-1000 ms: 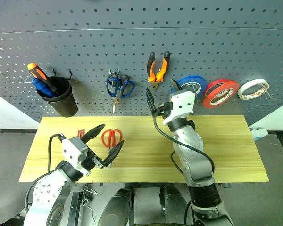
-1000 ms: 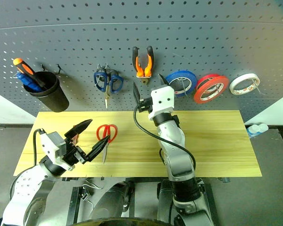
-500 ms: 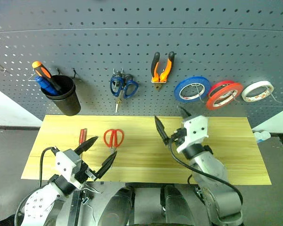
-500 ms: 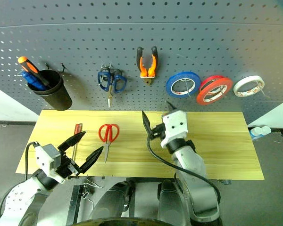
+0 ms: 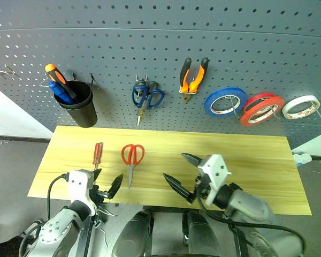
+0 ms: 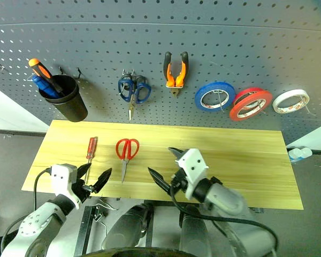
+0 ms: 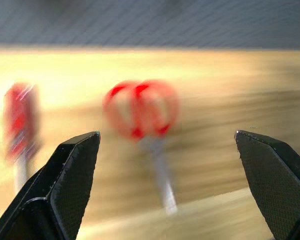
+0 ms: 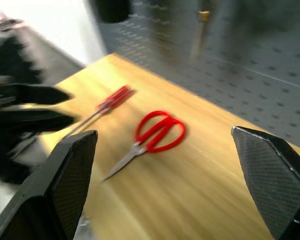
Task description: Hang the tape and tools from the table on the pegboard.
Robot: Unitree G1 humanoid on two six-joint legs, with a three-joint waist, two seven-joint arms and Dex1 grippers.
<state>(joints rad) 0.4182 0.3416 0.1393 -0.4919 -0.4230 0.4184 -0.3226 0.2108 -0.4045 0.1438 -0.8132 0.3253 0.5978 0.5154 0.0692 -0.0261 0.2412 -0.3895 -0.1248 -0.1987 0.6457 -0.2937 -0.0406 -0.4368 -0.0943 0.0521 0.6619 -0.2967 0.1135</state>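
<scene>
The red tape (image 5: 262,109) and the orange-and-black pliers (image 5: 193,77) hang on the grey pegboard (image 5: 150,43). The red-handled scissors (image 5: 132,158) and the slim red screwdriver (image 5: 97,155) lie side by side on the left part of the wooden table (image 5: 257,160). My left gripper (image 5: 107,184) is open at the table's near edge, just in front of the screwdriver and scissors (image 7: 142,112). My right gripper (image 5: 174,166) is open above the table's near middle, right of the scissors (image 8: 157,131). Both grippers hold nothing.
A black cup (image 5: 77,101) with an orange and a blue screwdriver hangs at the pegboard's left. Blue scissors (image 5: 146,97), a blue tape roll (image 5: 224,101) and a white roll (image 5: 301,107) hang there too. A small bottle (image 5: 300,158) sits past the table's right end.
The right gripper has drawn back and down from the pegboard by the pliers to the table's near edge. The left gripper has sunk to the near edge. The camera has shifted.
</scene>
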